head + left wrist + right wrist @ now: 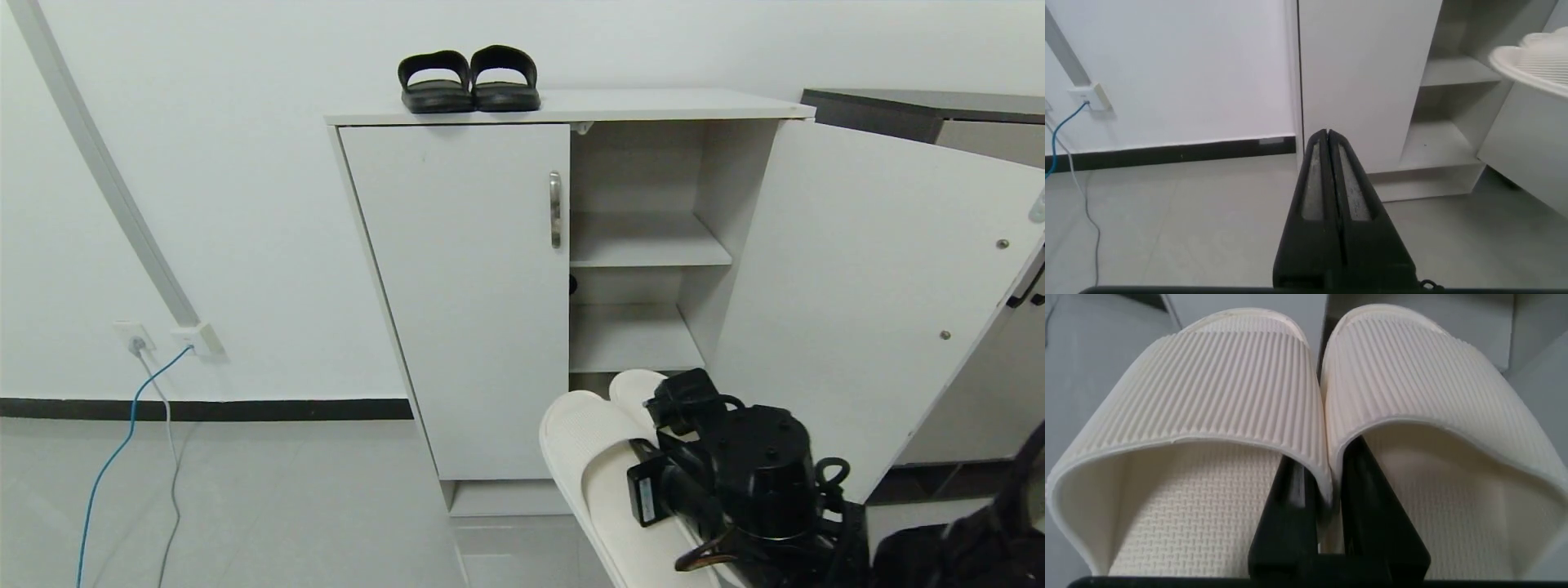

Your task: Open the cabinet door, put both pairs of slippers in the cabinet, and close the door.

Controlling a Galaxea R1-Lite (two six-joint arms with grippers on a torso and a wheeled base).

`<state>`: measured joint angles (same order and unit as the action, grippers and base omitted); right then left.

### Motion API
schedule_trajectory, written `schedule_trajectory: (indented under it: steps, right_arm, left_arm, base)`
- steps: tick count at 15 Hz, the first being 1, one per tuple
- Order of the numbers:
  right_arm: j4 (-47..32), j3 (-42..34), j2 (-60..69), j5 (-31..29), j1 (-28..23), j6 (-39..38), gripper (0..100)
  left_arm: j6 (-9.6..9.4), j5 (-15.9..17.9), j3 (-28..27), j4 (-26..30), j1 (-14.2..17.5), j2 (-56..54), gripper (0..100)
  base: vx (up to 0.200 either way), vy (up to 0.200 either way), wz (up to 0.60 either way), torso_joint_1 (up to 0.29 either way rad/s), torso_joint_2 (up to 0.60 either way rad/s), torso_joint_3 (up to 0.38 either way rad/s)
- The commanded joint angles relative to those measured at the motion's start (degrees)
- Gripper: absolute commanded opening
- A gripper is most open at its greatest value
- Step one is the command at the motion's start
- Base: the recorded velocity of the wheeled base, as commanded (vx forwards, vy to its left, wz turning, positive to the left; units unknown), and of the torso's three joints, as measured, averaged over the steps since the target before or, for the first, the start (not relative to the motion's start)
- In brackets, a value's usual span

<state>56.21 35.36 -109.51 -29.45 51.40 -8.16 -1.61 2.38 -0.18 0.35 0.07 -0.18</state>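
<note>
The white cabinet [571,106] stands against the wall with its right door [865,278] swung open and its left door [465,294] closed. Black slippers [469,79] sit on its top at the left. My right gripper [1323,514] is shut on the white slippers [1323,400], pinching their two inner edges together; in the head view the white slippers [600,457] hang in front of the open compartment's bottom, toes toward the cabinet. My left gripper [1328,155] is shut on nothing, low above the floor, left of the cabinet opening.
Two bare shelves [645,245] show inside the open half. A grey cabinet [963,114] stands just right of the open door. Cables [122,441] hang from wall sockets at the far left. Open grey floor [245,506] lies left of the cabinet.
</note>
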Motion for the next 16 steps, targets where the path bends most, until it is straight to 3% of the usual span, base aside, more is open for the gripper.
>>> schedule_trajectory:
  steps: [1,4,7,12,16]
  right_arm:
    - [0.0,6.4,-8.4,-4.3,0.9,-2.3,0]
    - [1.1,13.5,-15.2,-12.6,0.7,-3.6,0]
    - [2.7,17.5,-18.0,-18.0,-1.5,-3.8,0]
    - [3.1,18.5,-21.1,-18.1,-4.3,-3.8,0]
    - [4.9,18.8,-22.0,-17.9,-4.4,-3.5,0]
  left_arm:
    - [0.03,0.0,0.0,0.0,0.0,0.2,0]
    - [0.03,-0.2,0.0,0.0,0.0,0.2,0]
    - [0.2,-0.3,0.0,0.0,0.0,0.2,0]
    - [0.12,-0.2,0.0,0.0,0.0,0.2,0]
    - [0.2,-0.3,0.0,0.0,0.0,0.2,0]
  base:
    - [0.0,0.0,0.0,0.0,0.0,0.0]
    - [0.0,0.0,0.0,0.0,0.0,0.0]
    - [0.0,-0.2,0.0,0.005,0.0,0.001]
    - [0.0,-0.2,0.0,0.003,0.0,0.0]
    - [0.0,0.0,0.0,0.0,0.0,0.0]
